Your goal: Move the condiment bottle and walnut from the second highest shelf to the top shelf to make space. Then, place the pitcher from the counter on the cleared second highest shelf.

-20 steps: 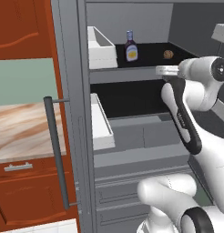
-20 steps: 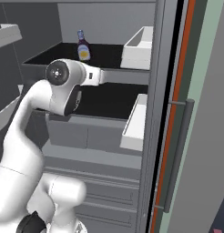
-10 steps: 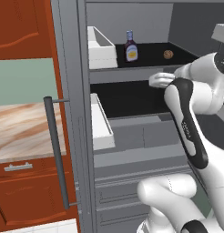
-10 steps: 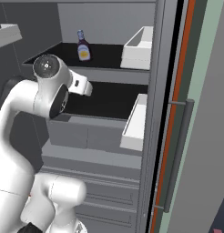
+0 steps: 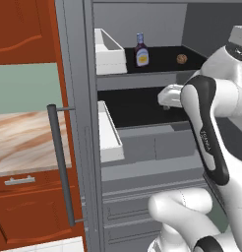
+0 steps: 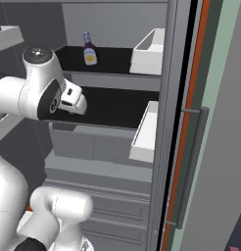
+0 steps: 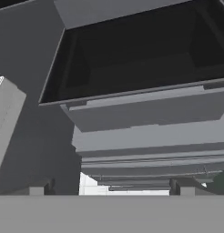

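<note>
The condiment bottle (image 5: 141, 50) (image 6: 89, 51), dark red-brown with a pale cap, stands upright on the second highest shelf (image 5: 157, 66) (image 6: 112, 59). The small tan walnut (image 5: 181, 58) lies to its right on the same board. My gripper (image 7: 111, 190) is open and holds nothing; its fingertips (image 7: 41, 189) stand wide apart. My white hand (image 5: 169, 96) (image 6: 73, 98) hovers in front of the black shelf one level below the bottle, lower than the bottle and between it and the walnut. The counter (image 5: 19, 142) shows at the left. The pitcher and the top shelf are out of view.
Two white bins (image 5: 109, 51) (image 5: 108, 133) sit at the left of the shelves, one per level. The open grey cabinet door with its long bar handle (image 5: 61, 167) (image 6: 191, 166) stands at the side. Grey drawers (image 7: 150, 154) lie below the lower shelf.
My hand has dropped a little and shifted left in the left base view, from the bottle shelf's rim down to the lower shelf. The elbow has swung. The jaws stayed open.
</note>
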